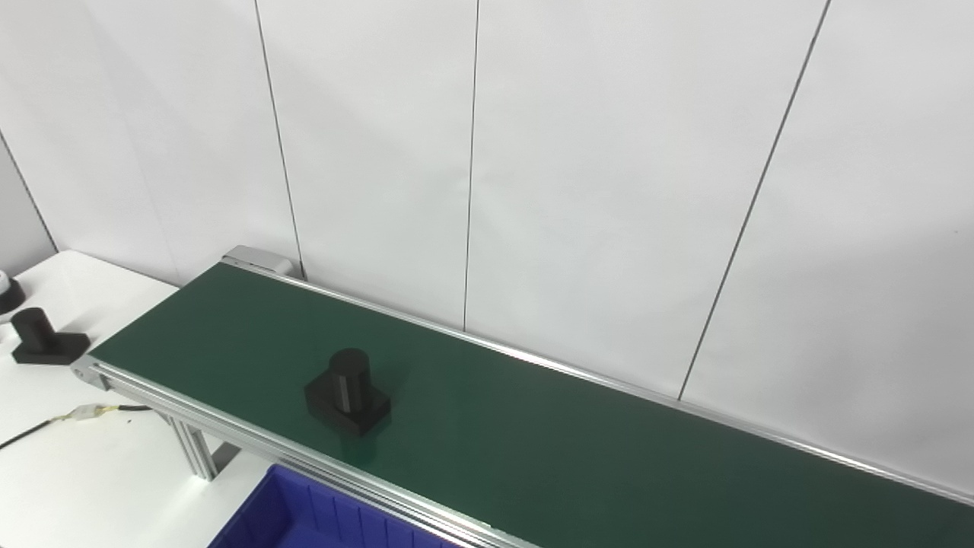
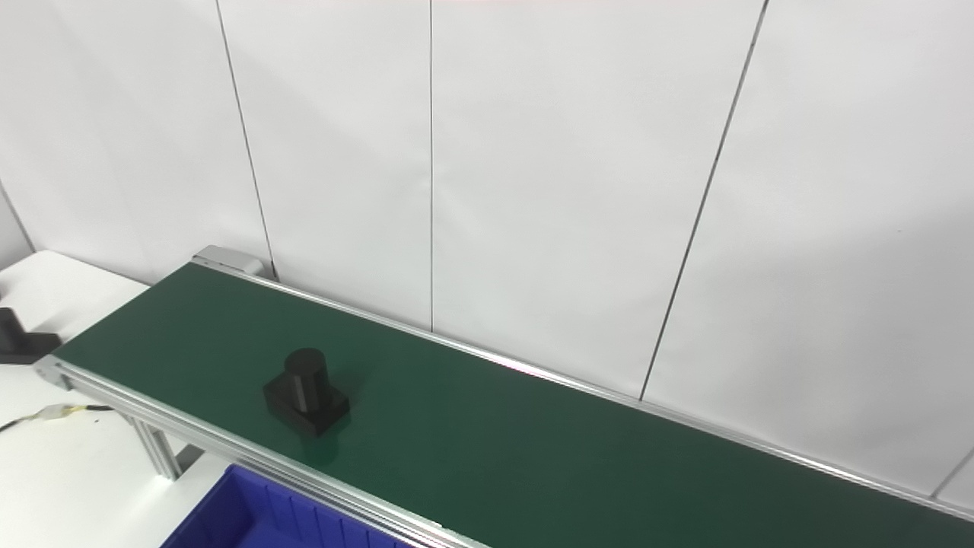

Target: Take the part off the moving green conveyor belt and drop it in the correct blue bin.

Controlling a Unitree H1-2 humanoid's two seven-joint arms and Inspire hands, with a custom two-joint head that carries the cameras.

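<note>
Hands aren't seen in either view, so state can't be told; black cylinder-on-square-base part (image 1: 348, 393) is left upright on green conveyor belt (image 1: 533, 434), near blue plastic bin (image 1: 304, 517).

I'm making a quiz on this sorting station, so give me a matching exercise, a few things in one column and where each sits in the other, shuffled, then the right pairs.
Things:
1. black part
2. second black part
3. blue bin
4. cable

Places:
A. on the white table, beyond the belt's left end
B. upright on the green belt
C. below the belt's near rail
D. lying on the table by the belt's leg

Pairs: 1-B, 2-A, 3-C, 4-D
</note>
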